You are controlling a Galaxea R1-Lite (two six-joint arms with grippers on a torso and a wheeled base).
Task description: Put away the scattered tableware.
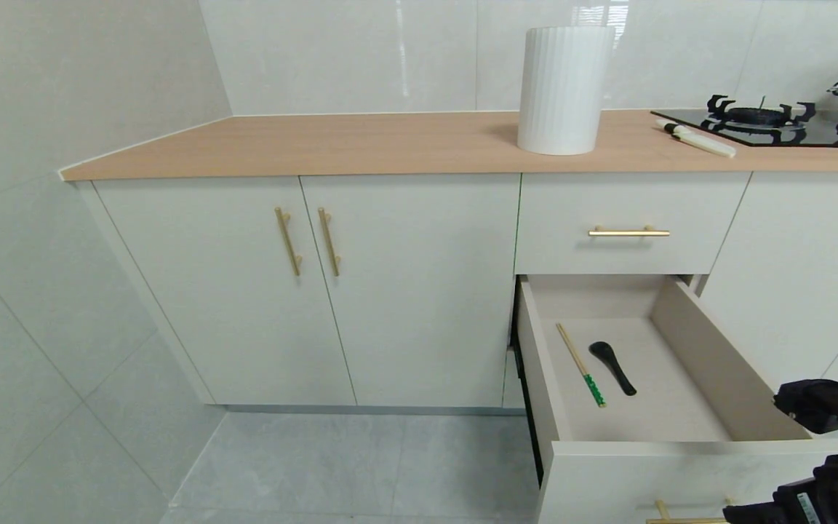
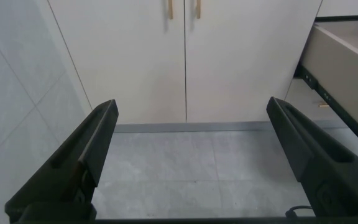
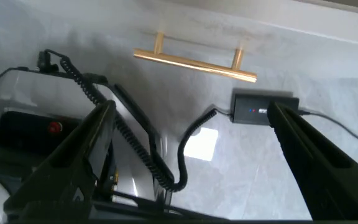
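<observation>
While pushing the drawer (image 1: pixel 710 364) shut toward 12 o'clock, press squarely beside the handle (image 3: pixel 194 61) with the right end effector (image 3: pixel 188 118), now spread and empty. Go slowly to avoid jolting the chopsticks (image 1: pixel 580 364) and, at their 3 o'clock, the spoon (image 1: pixel 612 366) lying inside. Hold the left end effector (image 2: pixel 191 106), likewise spread, clear at 9 o'clock.

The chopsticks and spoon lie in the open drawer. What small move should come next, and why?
Probably the right hand should push the drawer front shut: chopsticks and spoon already lie inside, and the open hand faces its handle.
</observation>
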